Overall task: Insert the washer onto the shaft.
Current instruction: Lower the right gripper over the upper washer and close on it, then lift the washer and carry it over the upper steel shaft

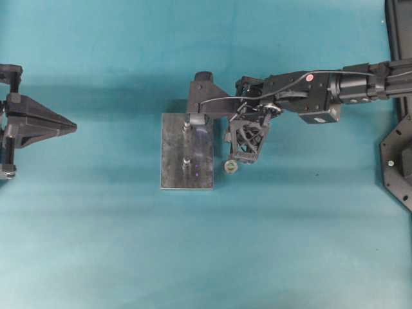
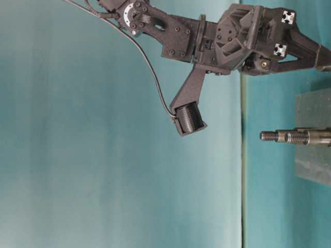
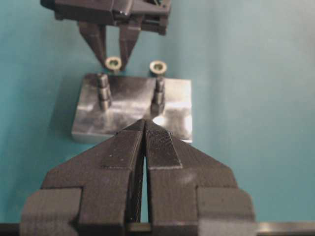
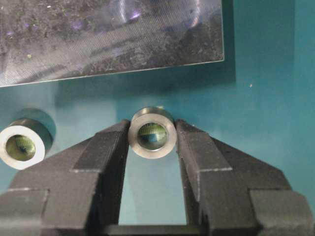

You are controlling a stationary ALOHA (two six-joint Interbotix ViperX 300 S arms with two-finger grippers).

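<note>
Teal counter (image 1: 96,244) carries a steel base plate (image 1: 174,154) with two upright threaded shafts (image 3: 103,91). We see right gripper (image 4: 152,140) low beside the plate, fingers (image 4: 106,152) touching both sides of a washer (image 4: 152,132) lying on the counter; second washer (image 4: 20,143) just beside. Left gripper (image 3: 144,135) well apart, fingers together

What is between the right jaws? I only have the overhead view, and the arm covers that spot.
Observer: The right gripper has a washer between its jaws, both pads touching its sides.
Operator: Is that the one I see beside the block?
Observer: No, that is a second washer, lying free on the table.
Operator: And the left gripper?
Observer: Jaws fully shut, nothing between them.
</note>
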